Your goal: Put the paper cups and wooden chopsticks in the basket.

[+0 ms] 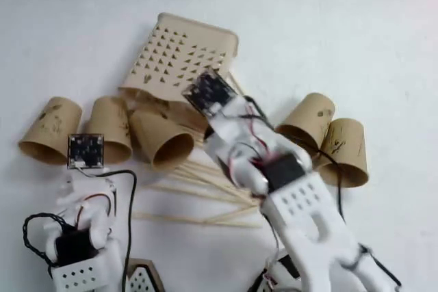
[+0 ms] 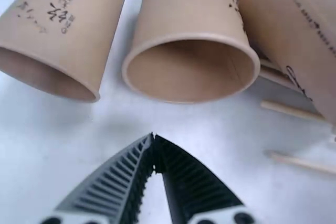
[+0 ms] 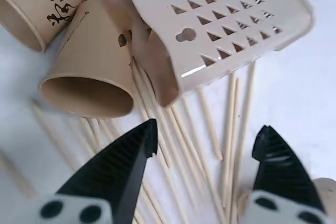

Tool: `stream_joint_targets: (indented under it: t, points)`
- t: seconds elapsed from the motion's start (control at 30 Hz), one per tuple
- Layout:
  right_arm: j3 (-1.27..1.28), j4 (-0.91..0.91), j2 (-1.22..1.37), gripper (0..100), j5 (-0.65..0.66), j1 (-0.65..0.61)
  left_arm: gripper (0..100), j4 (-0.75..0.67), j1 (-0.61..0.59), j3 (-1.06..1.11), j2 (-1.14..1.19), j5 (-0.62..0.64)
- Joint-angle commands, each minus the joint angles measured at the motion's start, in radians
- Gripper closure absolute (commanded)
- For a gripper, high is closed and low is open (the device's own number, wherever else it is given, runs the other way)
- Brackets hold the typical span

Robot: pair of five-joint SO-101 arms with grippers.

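Basket (image 1: 181, 56) is tipped over on the table (image 1: 383, 46), perforated face up. 5 paper cups, all lying on their sides on the table. 3 sit in a row on the left: far-left cup (image 1: 49, 131), mid-left cup (image 1: 113, 126) just beside it w/ a gap between, and third cup (image 1: 161, 140) w/ its closed end right at the basket's edge and its mouth pointing away from the basket. Other 2 are on the right, touching each other: inner right cup (image 1: 308, 120) and outer right cup (image 1: 345, 152). Wooden chopsticks (image 1: 205, 189) lie loose in a fan on the table btw the two cup groups, a few running in under the basket's edge. Left gripper (image 2: 155, 148): fingers pressed together tip to tip, low over the table just in front of the mid-left cup's open mouth, not touching it. Far-left and third cups flank that mouth either side. Right gripper (image 3: 207, 135): fingers spread wide, hovering over the chopsticks right by the basket's edge, third cup near one finger. In the high view the right arm (image 1: 301, 203) stretches from the bottom edge up to the basket, covering part of the chopstick fan. Left arm (image 1: 75, 237) is at bottom left, short of the left cup row.
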Motion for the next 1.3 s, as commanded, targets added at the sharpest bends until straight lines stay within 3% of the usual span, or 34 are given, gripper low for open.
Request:
stream_joint_targets:
  t: [0.0,0.5,0.63,0.77,0.93,1.03,1.27]
  points:
    - [-0.051,-0.111,0.110,69.6,-0.029,-0.035,98,-0.020,-0.007,-0.009,-0.013,0.005]
    - [-0.054,-0.576,0.535,70.5,-0.031,0.076,98,-0.020,-0.007,-0.009,-0.013,0.005]
    - [-0.055,-0.641,0.555,84.9,-0.031,0.091,98,-0.020,-0.007,-0.009,-0.013,0.005]
    - [-0.055,-0.638,0.487,97.7,-0.031,0.090,98,-0.020,-0.007,-0.009,-0.013,0.005]
    - [-0.055,-0.601,0.367,97.8,-0.035,0.090,98,-0.020,-0.007,-0.009,-0.013,0.005]
    - [-0.081,-0.584,0.312,97.8,-0.101,0.102,98,-0.020,-0.007,-0.009,-0.013,0.005]
    - [-0.333,-0.357,0.295,97.8,-0.190,0.148,98,-0.020,-0.007,-0.009,-0.013,0.005]
